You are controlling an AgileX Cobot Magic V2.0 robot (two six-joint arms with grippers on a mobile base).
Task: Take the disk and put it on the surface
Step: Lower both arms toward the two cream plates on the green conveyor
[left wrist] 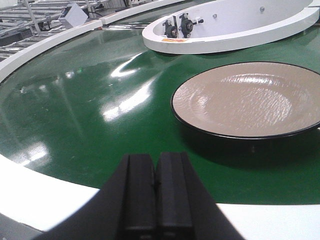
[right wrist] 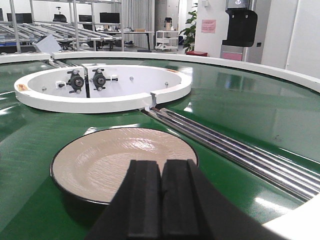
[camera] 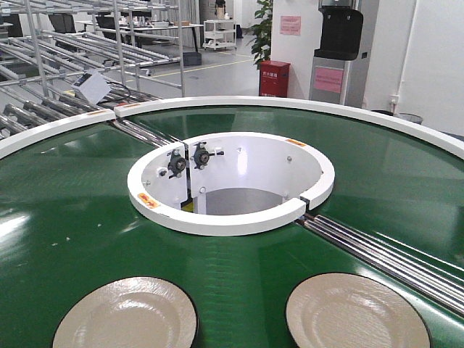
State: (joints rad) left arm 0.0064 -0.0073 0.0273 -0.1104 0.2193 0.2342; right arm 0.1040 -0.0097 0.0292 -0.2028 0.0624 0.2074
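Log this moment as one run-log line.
left gripper: shut, empty | right gripper: shut, empty | left disk, right disk: on green belt, ungrasped | step: pre-grasp

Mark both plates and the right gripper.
left plate [camera: 125, 315]: front view, middle of its beige well.
right plate [camera: 357, 313]: front view, middle of its beige well.
right gripper [right wrist: 161, 172]: right wrist view, seam between its closed fingertips.

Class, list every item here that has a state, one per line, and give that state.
Left beige black-rimmed round plate: flat on green conveyor belt, empty.
Right beige black-rimmed round plate: flat on belt, empty.
Left hand: shut, holding nothing.
Right hand: shut, holding nothing.
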